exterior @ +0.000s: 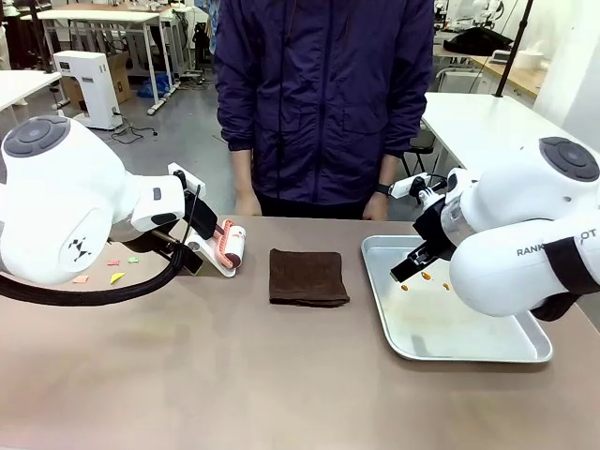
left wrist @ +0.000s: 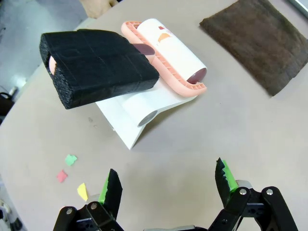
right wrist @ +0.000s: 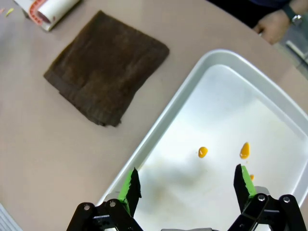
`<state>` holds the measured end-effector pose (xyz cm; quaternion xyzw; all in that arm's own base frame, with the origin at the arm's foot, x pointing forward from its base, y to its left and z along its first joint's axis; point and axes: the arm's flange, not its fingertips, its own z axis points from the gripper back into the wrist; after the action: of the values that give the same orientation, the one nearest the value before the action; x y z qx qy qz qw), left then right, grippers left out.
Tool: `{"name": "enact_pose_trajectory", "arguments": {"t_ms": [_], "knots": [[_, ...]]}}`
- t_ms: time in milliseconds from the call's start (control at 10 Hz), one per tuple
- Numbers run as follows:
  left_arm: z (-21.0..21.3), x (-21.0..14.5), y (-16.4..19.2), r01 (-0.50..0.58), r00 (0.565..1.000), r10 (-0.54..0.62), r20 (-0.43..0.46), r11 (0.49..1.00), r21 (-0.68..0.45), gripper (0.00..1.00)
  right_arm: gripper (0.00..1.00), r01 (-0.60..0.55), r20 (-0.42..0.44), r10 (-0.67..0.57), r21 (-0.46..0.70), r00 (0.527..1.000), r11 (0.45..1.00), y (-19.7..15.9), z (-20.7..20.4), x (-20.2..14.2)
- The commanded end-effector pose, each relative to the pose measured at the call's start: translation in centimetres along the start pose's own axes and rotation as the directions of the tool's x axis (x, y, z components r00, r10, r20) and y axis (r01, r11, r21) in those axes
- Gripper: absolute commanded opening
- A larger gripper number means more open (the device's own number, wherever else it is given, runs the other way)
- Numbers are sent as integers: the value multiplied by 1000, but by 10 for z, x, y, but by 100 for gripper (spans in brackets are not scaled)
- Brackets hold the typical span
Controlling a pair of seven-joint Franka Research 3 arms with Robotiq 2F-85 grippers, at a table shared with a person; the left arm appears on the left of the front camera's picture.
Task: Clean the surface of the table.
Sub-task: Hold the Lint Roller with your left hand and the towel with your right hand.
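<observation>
My left claw [left wrist: 168, 180], spread, faces the lint roller [left wrist: 168, 53], I think to take it for the paper scraps [left wrist: 70, 160] beside it on the bench [left wrist: 231, 144]; my right claw [right wrist: 187, 183], far from the roller, is spread too

A dark brown folded cloth [exterior: 308, 277] lies between a silver rectangular metal tray [exterior: 450, 323] with orange spots [right wrist: 202, 152], perhaps liquid, and a pink-framed lint roller [left wrist: 169, 54]. Coloured paper scraps [left wrist: 70, 160] lie near it.

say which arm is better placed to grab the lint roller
Left, probably: the left gripper hangs open near the lint roller and paper scraps on the table, while the right gripper hangs open over the tray.
</observation>
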<state>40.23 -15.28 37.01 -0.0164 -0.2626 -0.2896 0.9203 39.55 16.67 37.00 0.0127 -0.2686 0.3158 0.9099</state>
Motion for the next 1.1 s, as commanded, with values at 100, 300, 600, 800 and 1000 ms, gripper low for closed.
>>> {"name": "enact_pose_trajectory", "arguments": {"t_ms": [100,300,600,800,1000], "knots": [[24,0,-5,-169,983,147,-112,962,-215,100,100,237,-118,-222,131,968,963,-8,29,3],[49,2,-4,-340,939,290,-185,868,-362,100,100,395,-190,-353,283,916,874,-19,58,-9],[114,-15,28,-428,894,427,-136,727,-537,100,100,543,-227,-518,577,825,611,-41,119,-47],[153,-52,72,-358,900,434,-44,679,-641,100,100,456,-110,-548,700,829,550,-49,162,-85],[171,-113,124,-396,842,539,-20,591,-703,100,100,541,-103,-680,695,726,473,-69,174,-130]]}}
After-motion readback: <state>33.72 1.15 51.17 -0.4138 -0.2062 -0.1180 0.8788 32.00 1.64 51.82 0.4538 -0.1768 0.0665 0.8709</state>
